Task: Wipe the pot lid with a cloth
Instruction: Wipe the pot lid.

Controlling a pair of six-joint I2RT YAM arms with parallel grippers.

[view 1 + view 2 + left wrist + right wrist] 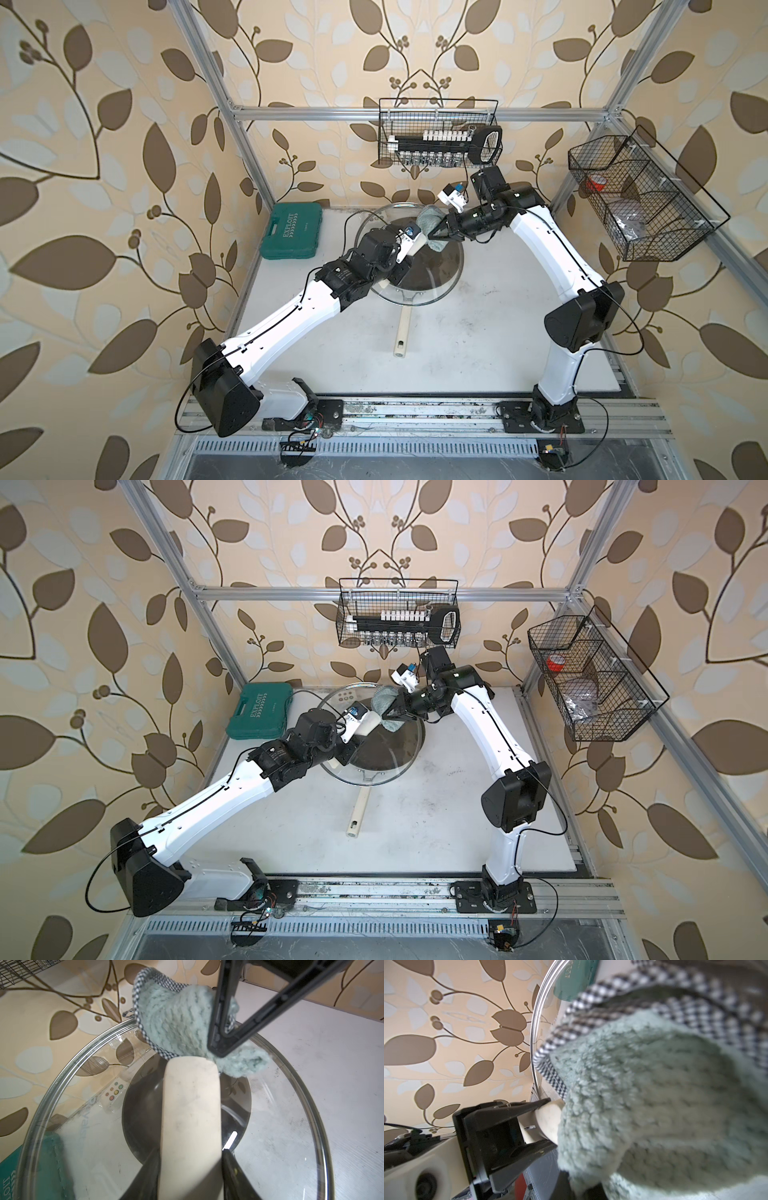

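Cloth [176, 1026] pinched tight between closed jaws of right gripper [218, 1051], pressed against pot lid [280, 1126] right at its fingertips. Cream handle [191, 1115] clamped in left gripper [548, 1123], glass spreading out ahead of it, over frying pan [402, 332].

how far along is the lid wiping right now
Done: left gripper holds the pot lid tilted up by its handle; right gripper is shut on the cloth. In hand: cloth sits at the lid beside the handle's end. Left: the rest of the lid, seemingly.
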